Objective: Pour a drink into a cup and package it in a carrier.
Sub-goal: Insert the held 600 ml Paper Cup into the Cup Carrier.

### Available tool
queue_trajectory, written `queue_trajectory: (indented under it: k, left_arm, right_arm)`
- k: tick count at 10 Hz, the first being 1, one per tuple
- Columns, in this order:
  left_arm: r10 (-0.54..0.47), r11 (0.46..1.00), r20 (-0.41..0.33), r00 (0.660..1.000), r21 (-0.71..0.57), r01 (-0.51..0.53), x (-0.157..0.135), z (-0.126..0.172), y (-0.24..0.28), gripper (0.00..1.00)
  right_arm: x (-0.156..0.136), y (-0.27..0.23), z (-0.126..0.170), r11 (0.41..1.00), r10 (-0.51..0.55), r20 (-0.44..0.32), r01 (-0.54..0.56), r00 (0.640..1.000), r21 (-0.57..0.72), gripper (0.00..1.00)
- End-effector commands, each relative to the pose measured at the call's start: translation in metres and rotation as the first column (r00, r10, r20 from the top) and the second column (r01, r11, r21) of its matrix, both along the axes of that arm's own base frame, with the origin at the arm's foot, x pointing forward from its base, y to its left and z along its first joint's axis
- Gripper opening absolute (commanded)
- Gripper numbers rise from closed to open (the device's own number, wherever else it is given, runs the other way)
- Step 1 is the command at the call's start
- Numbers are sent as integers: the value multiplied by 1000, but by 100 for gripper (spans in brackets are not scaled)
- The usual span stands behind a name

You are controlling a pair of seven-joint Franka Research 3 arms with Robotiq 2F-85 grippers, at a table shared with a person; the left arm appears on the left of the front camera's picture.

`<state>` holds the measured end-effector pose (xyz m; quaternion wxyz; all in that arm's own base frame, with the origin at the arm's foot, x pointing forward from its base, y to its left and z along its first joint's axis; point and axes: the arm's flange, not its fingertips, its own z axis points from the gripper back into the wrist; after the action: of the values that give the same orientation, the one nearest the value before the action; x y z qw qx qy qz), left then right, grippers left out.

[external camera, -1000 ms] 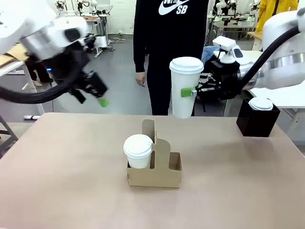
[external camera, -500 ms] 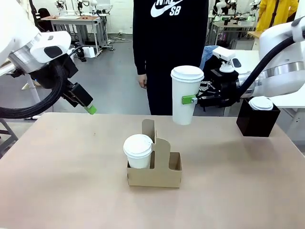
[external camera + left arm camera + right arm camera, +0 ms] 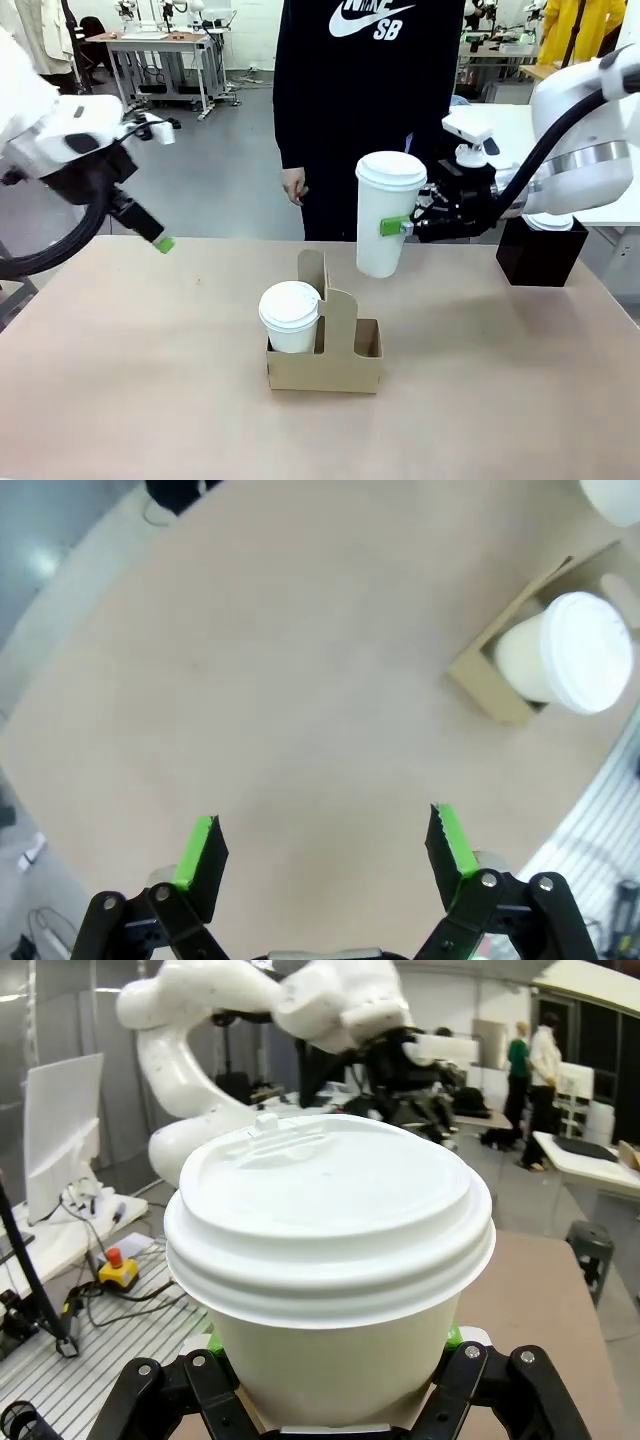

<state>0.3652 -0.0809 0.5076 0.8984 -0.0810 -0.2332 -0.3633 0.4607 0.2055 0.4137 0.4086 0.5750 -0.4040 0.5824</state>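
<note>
The carrier (image 3: 325,350) stands mid-table with a lidded cup (image 3: 291,316) filling its left pocket, its right pocket open from above, and its tall handle tab (image 3: 313,275) rising between the two as a barrier. A second cup (image 3: 384,213), clamped in the right gripper (image 3: 402,225), hangs above and slightly right of the open pocket, clear of the tab, with a person (image 3: 350,110) close behind at the far edge. The tabletop (image 3: 130,350) to the left lies bare below the wide-spread left gripper (image 3: 325,845), while a black box (image 3: 540,255) blocks the far right corner.

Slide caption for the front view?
Right claw holds lidded white paper cup above brown cardboard carrier's empty pocket.
</note>
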Motion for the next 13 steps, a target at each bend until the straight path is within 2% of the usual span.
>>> queue_trajectory:
  k: [1, 3, 5, 6, 13]
  left_arm:
    - [-93, 996, 122, 988, 10, 93, 1, -19, 35, 100]
    - [-213, 977, 131, 968, 19, 213, 5, -38, 46, 100]
    - [-277, 961, 83, 957, -4, 278, 8, -50, 50, 100]
    - [-192, 981, 118, 974, 38, 189, 16, -23, 50, 100]
    - [-192, 981, 118, 974, 38, 189, 16, -23, 50, 100]
  right_arm:
    - [-9, 7, -20, 993, 107, 27, -108, 994, 44, 81]
    - [-15, 18, -39, 988, 142, 0, -142, 990, 67, 81]
    - [-23, 28, -57, 985, 163, -32, -160, 986, 68, 81]
    - [-27, 33, -64, 983, 173, -40, -170, 984, 61, 81]
    - [-19, 42, -107, 973, 226, -80, -222, 971, 58, 81]
